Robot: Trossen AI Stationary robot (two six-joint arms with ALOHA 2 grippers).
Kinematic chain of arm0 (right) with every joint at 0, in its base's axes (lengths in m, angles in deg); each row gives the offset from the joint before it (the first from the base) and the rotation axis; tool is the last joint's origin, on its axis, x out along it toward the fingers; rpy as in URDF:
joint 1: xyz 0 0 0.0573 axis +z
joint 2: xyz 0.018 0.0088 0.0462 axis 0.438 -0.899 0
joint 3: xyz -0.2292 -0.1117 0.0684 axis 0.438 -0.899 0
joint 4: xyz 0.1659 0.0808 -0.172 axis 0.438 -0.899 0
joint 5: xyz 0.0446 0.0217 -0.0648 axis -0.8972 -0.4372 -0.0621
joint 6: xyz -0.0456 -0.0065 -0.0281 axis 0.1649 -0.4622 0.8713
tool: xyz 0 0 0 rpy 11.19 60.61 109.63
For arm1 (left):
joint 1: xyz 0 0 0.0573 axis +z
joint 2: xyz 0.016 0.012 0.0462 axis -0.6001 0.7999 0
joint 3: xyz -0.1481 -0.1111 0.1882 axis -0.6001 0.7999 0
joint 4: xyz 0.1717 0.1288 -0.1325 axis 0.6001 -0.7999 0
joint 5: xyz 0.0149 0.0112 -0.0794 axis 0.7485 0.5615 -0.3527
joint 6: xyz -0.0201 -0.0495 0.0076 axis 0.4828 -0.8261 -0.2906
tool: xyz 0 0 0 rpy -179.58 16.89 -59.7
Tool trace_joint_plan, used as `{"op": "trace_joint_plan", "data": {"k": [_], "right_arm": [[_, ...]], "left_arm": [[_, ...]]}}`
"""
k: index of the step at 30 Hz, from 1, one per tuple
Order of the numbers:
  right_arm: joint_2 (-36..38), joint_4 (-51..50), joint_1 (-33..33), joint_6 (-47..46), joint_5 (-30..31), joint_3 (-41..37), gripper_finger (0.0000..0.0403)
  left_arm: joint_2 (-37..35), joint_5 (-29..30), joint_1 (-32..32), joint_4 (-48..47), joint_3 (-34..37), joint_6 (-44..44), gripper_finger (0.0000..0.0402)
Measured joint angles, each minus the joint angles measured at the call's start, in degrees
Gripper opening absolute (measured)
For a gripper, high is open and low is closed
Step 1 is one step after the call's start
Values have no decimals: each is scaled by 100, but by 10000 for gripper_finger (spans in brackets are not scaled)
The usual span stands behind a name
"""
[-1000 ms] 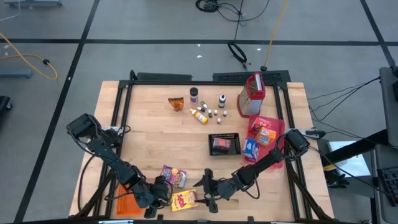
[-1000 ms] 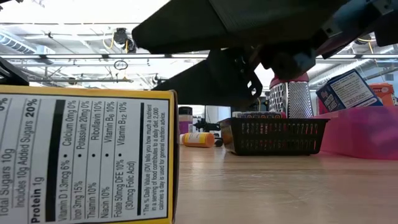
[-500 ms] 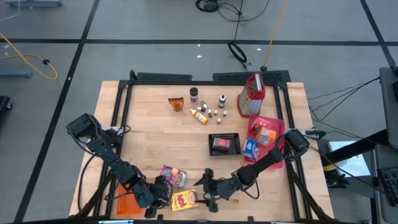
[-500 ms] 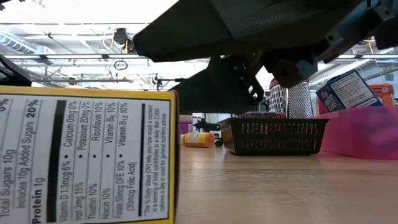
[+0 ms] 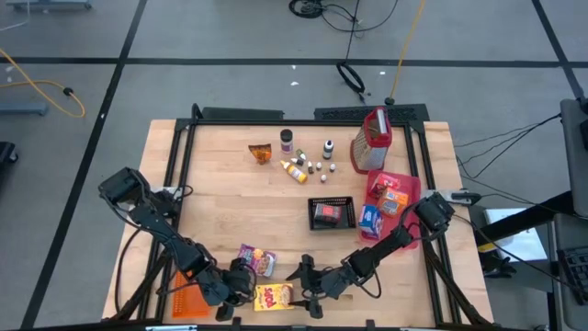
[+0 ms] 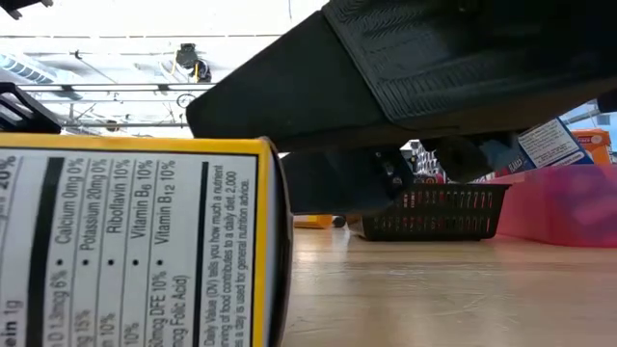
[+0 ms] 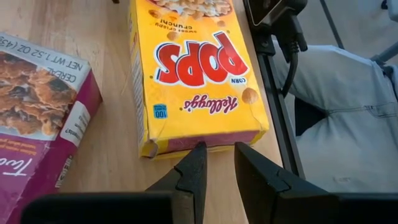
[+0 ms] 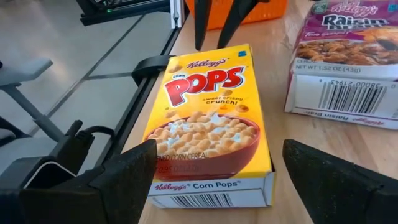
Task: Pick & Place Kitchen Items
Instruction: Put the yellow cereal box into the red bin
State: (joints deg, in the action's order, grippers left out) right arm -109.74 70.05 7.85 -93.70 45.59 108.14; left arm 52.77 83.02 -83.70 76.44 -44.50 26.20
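At the near edge of the surface, the yellow cereal box (image 5: pixel 274 296) has swung round since a second ago: it lay slanted before and now lies flat on its back with its long side along the edge. Our right hand (image 5: pixel 307 279) has slid toward it over the same second and now sits just beside one short end, fingers spread wide and grasping nothing. Our left hand (image 5: pixel 241 282) is at the opposite short end, its fingers (image 7: pixel 194 174) nearly together, tips just at the edge of the box and holding nothing. We judge the box is now squared up between the two hands, ready for the right one to take it.

The box front reads "Kellogg's Corn POPS", with "sweet crispy crunchy" and "sweetened corn cereal" under a bowl picture; the end flap repeats "Kellogg's Corn Pops" above a barcode. In the low view its side panel lists calcium, potassium, riboflavin and vitamin B12. Just beside it lies the purple cereal box (image 5: pixel 256 259), marked "Raisin Bran", "Net Wt 1.52 oz (43 g)", with a barcode on its end.

Farther off, toward the right edge, stand the black basket (image 5: pixel 331 213) and the pink tray (image 5: pixel 411 188) with more packets.
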Motion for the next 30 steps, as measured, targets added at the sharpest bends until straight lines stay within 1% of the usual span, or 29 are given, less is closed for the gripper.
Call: {"op": "trace_joint_plan", "data": {"k": [5,9,13,24,26,30], "right_arm": [[0,-32,0,7,-15,0,335],[2,-343,2,-390,-17,2,311],[4,-369,2,-464,-16,2,273],[-2,-208,-4,-409,-17,2,141],[2,-208,-7,-407,-15,0,124],[63,-232,-9,-395,-17,-3,105]], "left_arm": [[0,94,0,104,0,99,81],[0,97,-4,169,0,116,81],[0,99,-2,182,2,118,81],[0,94,-4,197,2,127,81],[0,94,-4,197,2,127,81],[0,99,0,201,1,165,81]]}}
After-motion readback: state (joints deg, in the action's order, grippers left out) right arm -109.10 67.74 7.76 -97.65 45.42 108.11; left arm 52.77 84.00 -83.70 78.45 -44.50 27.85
